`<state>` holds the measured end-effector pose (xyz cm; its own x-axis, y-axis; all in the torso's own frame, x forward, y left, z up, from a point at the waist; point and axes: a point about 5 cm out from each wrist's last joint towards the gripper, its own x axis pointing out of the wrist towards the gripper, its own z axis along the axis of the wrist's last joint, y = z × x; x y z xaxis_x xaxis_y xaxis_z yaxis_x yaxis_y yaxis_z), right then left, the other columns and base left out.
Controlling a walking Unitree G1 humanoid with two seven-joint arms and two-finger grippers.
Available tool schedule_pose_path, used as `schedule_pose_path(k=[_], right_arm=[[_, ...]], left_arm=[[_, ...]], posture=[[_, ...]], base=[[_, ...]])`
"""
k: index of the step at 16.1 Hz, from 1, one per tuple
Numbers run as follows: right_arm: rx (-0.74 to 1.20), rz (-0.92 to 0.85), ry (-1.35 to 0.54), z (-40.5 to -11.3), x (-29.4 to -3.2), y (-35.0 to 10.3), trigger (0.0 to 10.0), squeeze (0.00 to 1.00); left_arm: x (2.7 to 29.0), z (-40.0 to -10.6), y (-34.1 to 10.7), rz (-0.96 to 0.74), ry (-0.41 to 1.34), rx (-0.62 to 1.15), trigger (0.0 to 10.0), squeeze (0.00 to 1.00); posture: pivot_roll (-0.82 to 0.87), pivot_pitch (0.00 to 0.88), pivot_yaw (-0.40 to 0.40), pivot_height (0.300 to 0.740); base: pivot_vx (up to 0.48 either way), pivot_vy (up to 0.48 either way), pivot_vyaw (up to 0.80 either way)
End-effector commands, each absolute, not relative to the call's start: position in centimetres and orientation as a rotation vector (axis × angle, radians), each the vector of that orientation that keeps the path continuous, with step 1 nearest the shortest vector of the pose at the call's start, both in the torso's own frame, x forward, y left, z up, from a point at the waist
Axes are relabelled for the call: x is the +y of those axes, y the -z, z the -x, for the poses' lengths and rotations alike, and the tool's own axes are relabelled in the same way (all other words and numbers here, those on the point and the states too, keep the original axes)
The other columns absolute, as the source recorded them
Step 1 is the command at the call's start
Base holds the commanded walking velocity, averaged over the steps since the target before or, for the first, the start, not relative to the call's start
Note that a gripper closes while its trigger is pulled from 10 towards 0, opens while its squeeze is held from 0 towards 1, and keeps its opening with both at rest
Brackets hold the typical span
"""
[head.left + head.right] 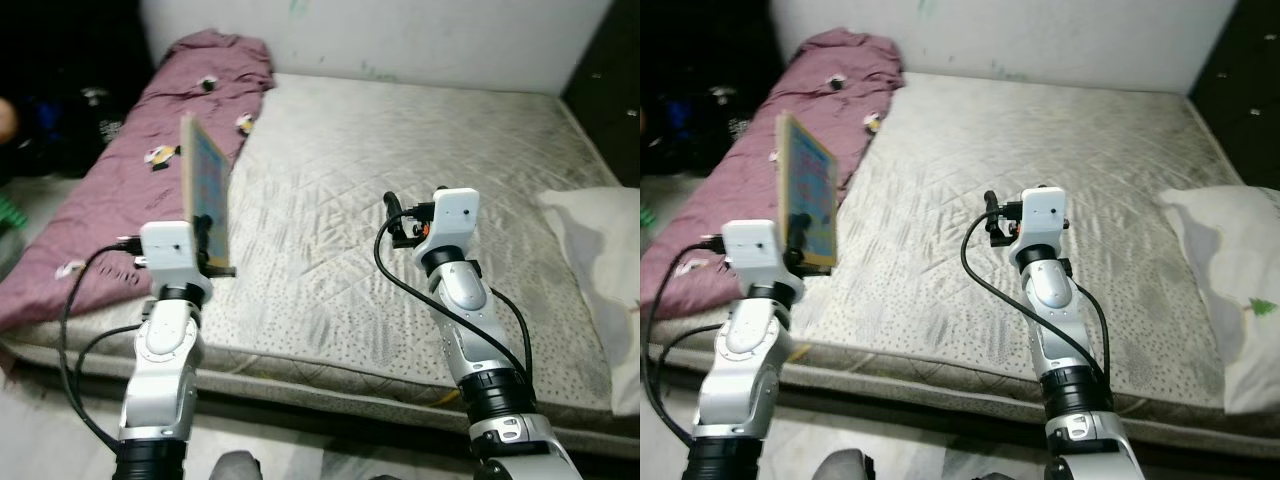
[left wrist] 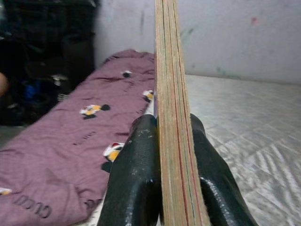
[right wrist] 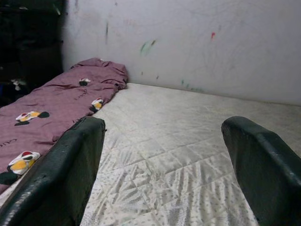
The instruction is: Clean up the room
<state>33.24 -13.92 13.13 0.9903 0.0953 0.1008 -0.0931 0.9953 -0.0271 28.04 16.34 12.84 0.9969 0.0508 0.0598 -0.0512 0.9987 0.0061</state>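
My left gripper point(image 2: 174, 188) is shut on a thin, colourful picture book point(image 1: 207, 185) and holds it upright above the bed's near left part. The wrist view meets the book point(image 2: 170, 99) edge-on, with one black finger point(image 2: 134, 179) on each side of it. My right gripper point(image 3: 167, 169) stands open over the middle of the bare mattress point(image 1: 420, 160), with nothing between its fingers. In the right eye view the book point(image 1: 807, 190) shows its blue and yellow cover.
A maroon blanket point(image 1: 150, 150) with cartoon prints lies along the bed's left side. A white pillow point(image 1: 605, 260) rests at the right edge. A white wall point(image 1: 380, 35) stands behind the bed, and dark clutter point(image 1: 50, 120) fills the far left.
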Motion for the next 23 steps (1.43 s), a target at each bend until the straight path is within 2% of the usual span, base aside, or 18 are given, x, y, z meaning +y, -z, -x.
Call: schedule_pose_path(k=[1, 5, 8, 12, 23], right_arm=[[-0.111, 0.032, -0.092, -33.4, -13.9, -13.5, 10.0, 0.0], [-0.111, 0.037, -0.093, -33.5, -13.9, -13.5, 10.0, 0.0], [-0.12, 0.043, -0.107, -33.4, -13.8, -13.6, 10.0, 0.0], [-0.115, 0.042, -0.109, -33.3, -14.0, -13.4, 10.0, 0.0], [-0.104, 0.063, -0.117, -32.4, -14.3, -12.9, 10.0, 0.0]], left_arm=[[16.1, -28.1, -14.0, -0.014, -0.028, -0.115, 10.0, 0.0], [16.0, -28.2, -13.9, -0.019, -0.031, -0.115, 10.0, 0.0], [16.0, -28.2, -14.0, -0.019, -0.03, -0.119, 10.0, 0.0], [16.1, -28.1, -13.7, -0.019, -0.032, -0.111, 10.0, 0.0], [16.7, -27.7, -13.4, -0.03, -0.042, -0.101, 10.0, 0.0]], posture=[[-0.01, 0.0, -0.031, 0.74], [-0.01, 0.0, -0.032, 0.74], [-0.01, 0.0, -0.032, 0.74], [-0.01, 0.0, -0.036, 0.74], [-0.02, 0.0, -0.032, 0.74]], base=[[0.0, 0.0, 0.0], [0.0, 0.0, 0.0], [0.0, -0.085, 0.66], [0.0, -0.422, 0.64], [0.0, -0.376, 0.0]])
